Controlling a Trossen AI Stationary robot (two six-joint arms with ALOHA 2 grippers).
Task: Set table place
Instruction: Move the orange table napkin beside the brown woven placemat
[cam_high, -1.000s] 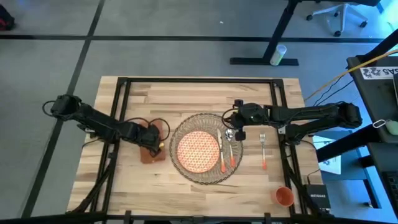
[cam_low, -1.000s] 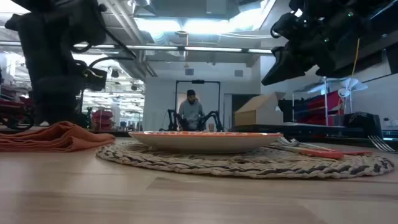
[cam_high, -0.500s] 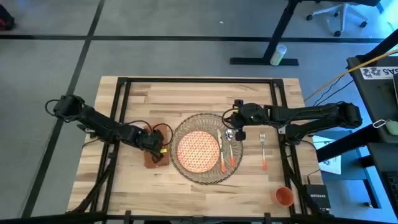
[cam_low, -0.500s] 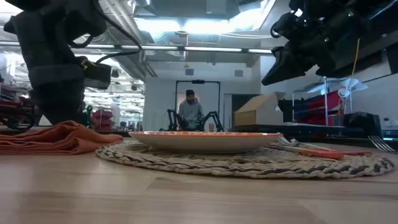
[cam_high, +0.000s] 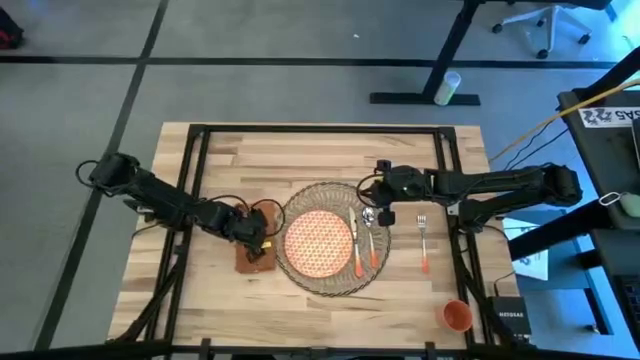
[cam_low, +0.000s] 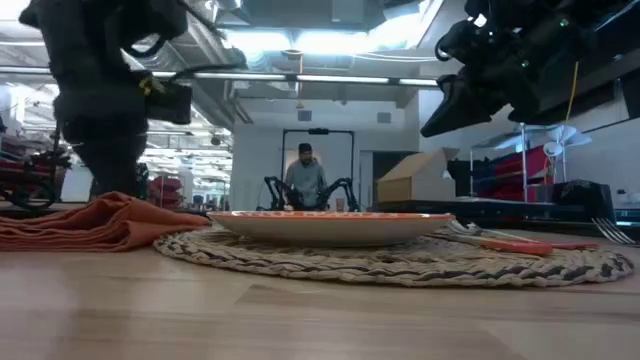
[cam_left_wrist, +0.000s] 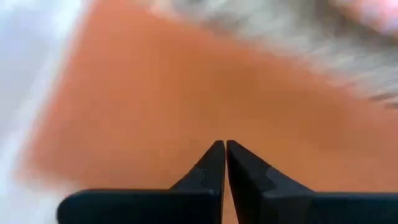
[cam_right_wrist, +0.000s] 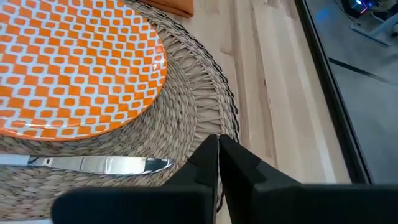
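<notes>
Two arms are over the table (cam_high: 230, 150). At its centre lies a round woven placemat (cam_high: 305, 200), and on the mat sits an orange patterned plate (cam_high: 318, 242) with nothing on it. On the mat's right part, beside the plate, lie a knife (cam_high: 355, 250) and a spoon (cam_high: 372, 242), both orange-handled, side by side. A fork (cam_high: 423, 245) lies on the bare wood to the right of the mat, apart from it. A small orange cup (cam_high: 457, 316) stands near the table's front right corner, well apart from the rest; its contents cannot be made out.

Left gripper (cam_high: 257, 240) is down on the rust-orange napkin (cam_high: 252, 262), which lies just beside the mat's left edge; in the low view the cloth is rumpled. In the left wrist view its fingers (cam_left_wrist: 211, 163) are pressed together at the tips against the cloth; whether any fabric is pinched cannot be told.

Right gripper (cam_high: 380, 205) hangs above the mat's upper right edge, over the tops of the knife and spoon, fingertips closed together, holding nothing.
</notes>
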